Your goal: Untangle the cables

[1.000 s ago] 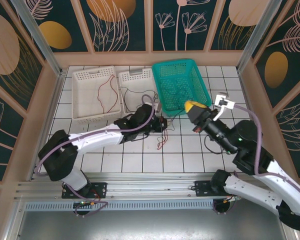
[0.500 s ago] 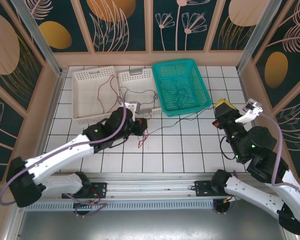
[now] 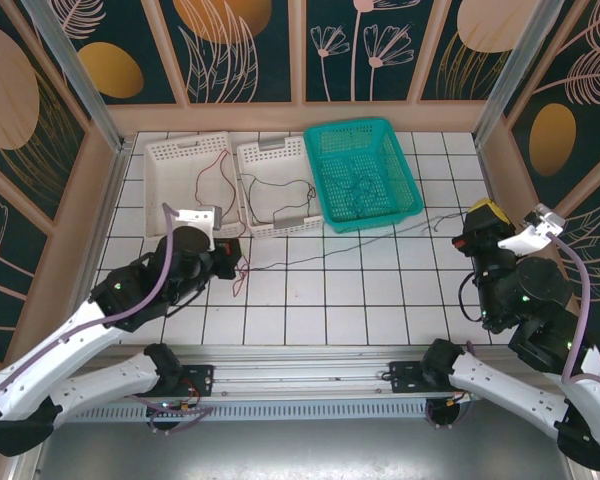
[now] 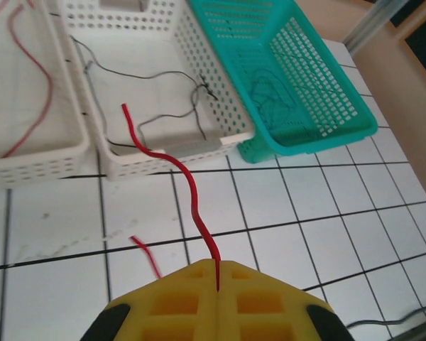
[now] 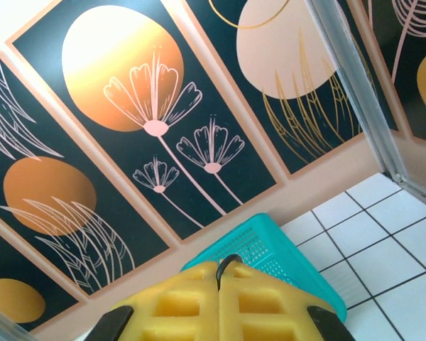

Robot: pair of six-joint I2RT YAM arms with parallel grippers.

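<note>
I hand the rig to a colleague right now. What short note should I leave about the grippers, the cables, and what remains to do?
Left gripper: shut on a red cable.
Right gripper: shut on a black cable, stretched over the tiles.
Sorted: second red cable in the left white basket, another black one in the middle white basket, dark blue cable in the teal basket.
To do: bin both held cables.

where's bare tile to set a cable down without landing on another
Bare tiles lie near-centre, between the stretched black cable and the front rail; also right of the teal basket. Crowded: the back row, large white basket, small white basket and teal basket side by side.
</note>
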